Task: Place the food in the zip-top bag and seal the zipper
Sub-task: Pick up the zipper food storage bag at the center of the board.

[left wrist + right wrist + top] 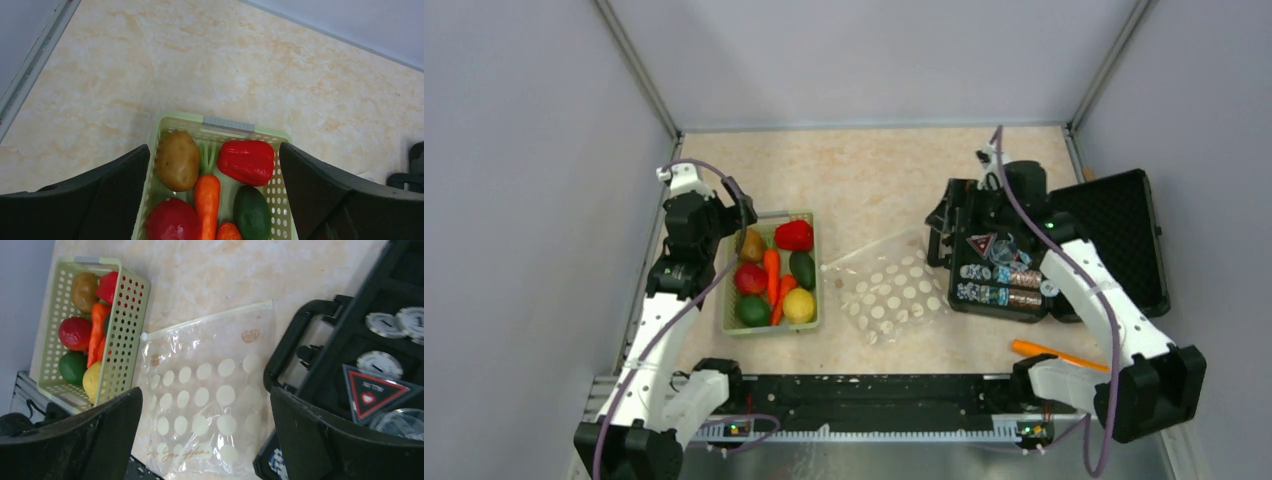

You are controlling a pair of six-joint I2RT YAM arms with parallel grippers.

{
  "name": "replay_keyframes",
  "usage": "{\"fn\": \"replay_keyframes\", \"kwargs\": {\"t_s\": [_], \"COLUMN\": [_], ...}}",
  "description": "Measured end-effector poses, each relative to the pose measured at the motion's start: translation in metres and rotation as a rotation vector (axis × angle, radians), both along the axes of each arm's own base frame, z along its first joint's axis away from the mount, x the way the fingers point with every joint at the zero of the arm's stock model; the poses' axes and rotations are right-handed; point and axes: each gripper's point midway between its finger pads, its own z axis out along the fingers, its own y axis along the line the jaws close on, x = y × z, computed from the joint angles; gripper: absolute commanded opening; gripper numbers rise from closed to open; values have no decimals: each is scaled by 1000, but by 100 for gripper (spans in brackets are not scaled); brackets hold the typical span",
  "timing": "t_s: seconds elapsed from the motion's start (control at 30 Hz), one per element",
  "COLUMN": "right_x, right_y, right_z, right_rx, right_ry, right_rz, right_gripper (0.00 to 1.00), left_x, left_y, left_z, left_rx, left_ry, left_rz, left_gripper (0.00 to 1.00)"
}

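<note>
Left claw (pixel 214 150) wide open above food (pixel 247 161) in green basket (pixel 227 124). Right claw (pixel 205 392) wide open, zip-top bag (pixel 200 355) flat on bench (pixel 150 60) beneath.

The left arm (pixel 659 330) and right arm (pixel 1114 310) wore white shells over black joints. A purple cable (pixel 1115 385) looped along each. Small green lights (pixel 736 428) glowed by the bases at 7 and 5 o'clock. The fingers (pixel 95 200) were matte black, finely textured wedges.
</note>
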Motion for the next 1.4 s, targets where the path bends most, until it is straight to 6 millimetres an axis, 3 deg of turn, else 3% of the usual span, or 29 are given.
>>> {"fn": "replay_keyframes", "kwargs": {"t_s": [0.1, 0.2, 0.37, 0.5, 0.7, 0.97, 1.03, 1.17, 1.4], "right_x": [-10, -28, -70, -101, -124, -145, -153, -159, -162], "right_y": [31, 59, 102, 117, 121, 115, 110, 94, 73], "right_z": [-19, -35, -65, -93, -117, -111, -110, -120, -152], "right_rx": [-77, -125, -162, -182, -131, -47, -22, -20, -51], "right_ry": [34, 67, 109, 168, 217, 204, 202, 240, 295], "right_rz": [81, 159, 260, 260, 179, 120, 121, 59, -51], "right_gripper": [93, 84, 81, 75, 73, 67, 60, 59, 51], "left_x": [-1, -7, -24, -37, -44, -43, -42, -42, -42], "left_y": [1, -5, -26, -40, -54, -63, -65, -68, -73], "left_z": [-2, -8, -4, -14, -36, -46, -48, -51, -47], "left_rx": [-7, -19, -84, -118, -148, -186, -195, -210, -230], "left_ry": [7, 41, 24, 29, 98, 141, 154, 166, 157], "left_rz": [10, -26, -134, -211, -285, -319, -322, -334, -360], "left_gripper": [99, 99, 99, 99, 99, 99, 99, 99, 99]}}
